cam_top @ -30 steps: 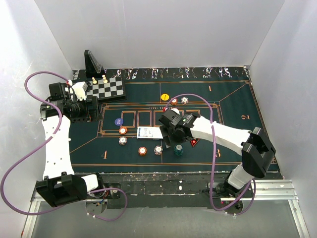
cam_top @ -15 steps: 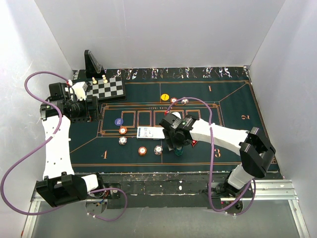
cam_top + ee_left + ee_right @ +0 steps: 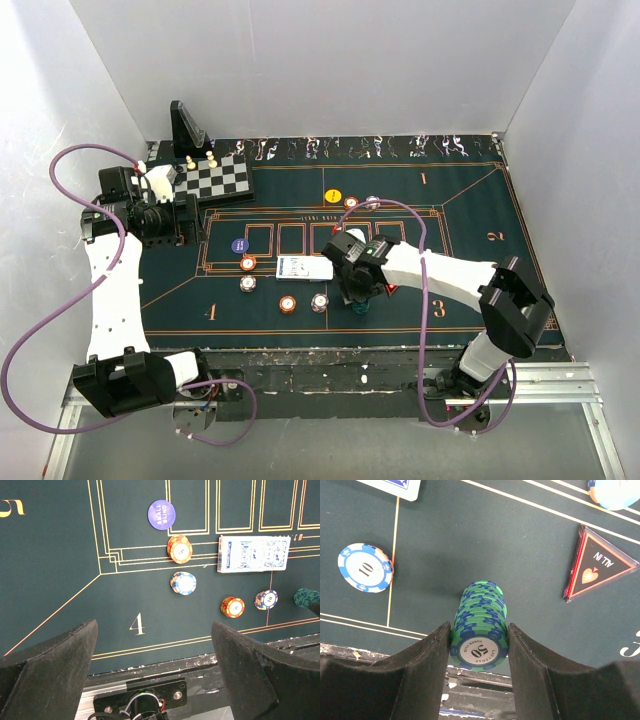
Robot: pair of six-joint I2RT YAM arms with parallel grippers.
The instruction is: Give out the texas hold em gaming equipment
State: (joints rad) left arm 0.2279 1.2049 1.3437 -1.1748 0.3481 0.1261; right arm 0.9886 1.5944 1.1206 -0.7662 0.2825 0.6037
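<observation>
A tall stack of green-and-blue poker chips stands on the green felt mat near the front edge. My right gripper is down over that stack, and both fingers press its sides. A red triangle marker lies just right of it. Left of my right gripper the deck of cards lies blue back up, with orange chips and whitish chips near it. A purple disc and a yellow disc lie farther back. My left gripper hangs open over the mat's left side, holding nothing.
A chessboard with pawns and a black angled stand sit at the back left. Two more chips lie beside the yellow disc. White walls close in three sides. The mat's front edge runs just under my right gripper.
My right gripper has come down and forward over the green chip stack, and its jaws have narrowed onto it. The left arm has not moved.
</observation>
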